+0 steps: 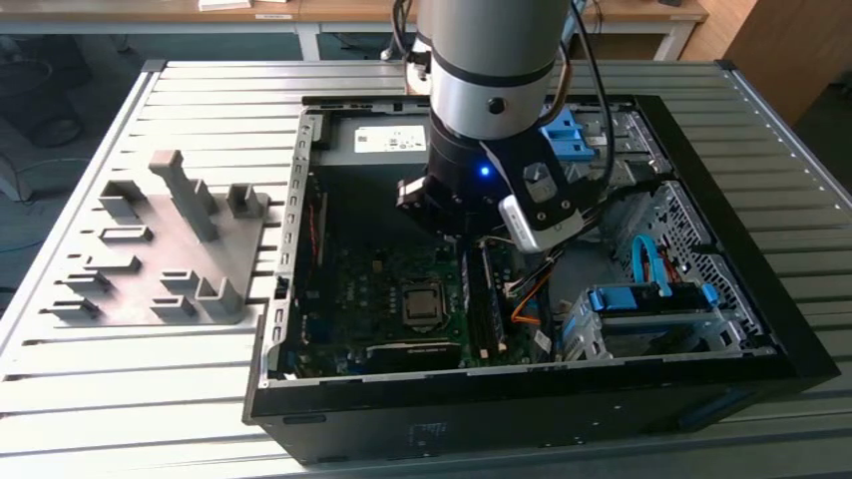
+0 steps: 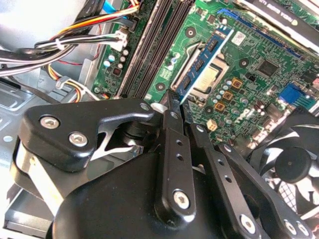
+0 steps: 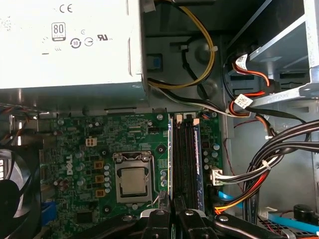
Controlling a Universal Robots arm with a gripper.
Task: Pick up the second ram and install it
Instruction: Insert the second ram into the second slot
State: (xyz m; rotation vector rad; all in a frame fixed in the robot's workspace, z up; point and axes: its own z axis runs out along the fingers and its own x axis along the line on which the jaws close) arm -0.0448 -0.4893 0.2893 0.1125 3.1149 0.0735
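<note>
My gripper is down inside the open computer case, under the arm's wrist in the exterior view. It is shut on the second ram, a thin blue-green stick with dark chips that reaches out from between the fingertips. In the first wrist view the stick shows edge-on as a pale strip, running from the two black fingers along the near side of the long black memory slots. The stick hangs above the motherboard, close beside the slots. Whether it touches a slot I cannot tell.
A grey slotted holder block sits on the table at the exterior view's left, outside the case. Inside are the power supply, the processor socket, a fan, cable bundles beside the slots and blue drive brackets.
</note>
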